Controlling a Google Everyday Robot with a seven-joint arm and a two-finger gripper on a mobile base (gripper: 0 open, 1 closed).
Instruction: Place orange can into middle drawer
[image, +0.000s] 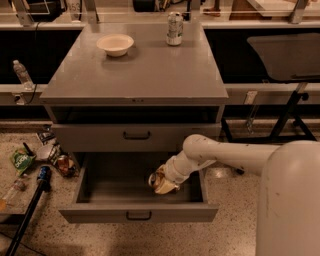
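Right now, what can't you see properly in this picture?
Camera view:
- Orange can: mostly covered by the gripper down in the open drawer; whether it touches the drawer floor is hidden.
- Back of that drawer: hidden under the drawer front above.
- Can on the tabletop: label too small to read.
- Wrappers on the floor: blurred, partly cut off by the left edge.

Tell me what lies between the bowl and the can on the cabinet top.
Bare cabinet top, per the camera view, between bowl and silver can. The gripper holds the orange can inside the middle drawer.
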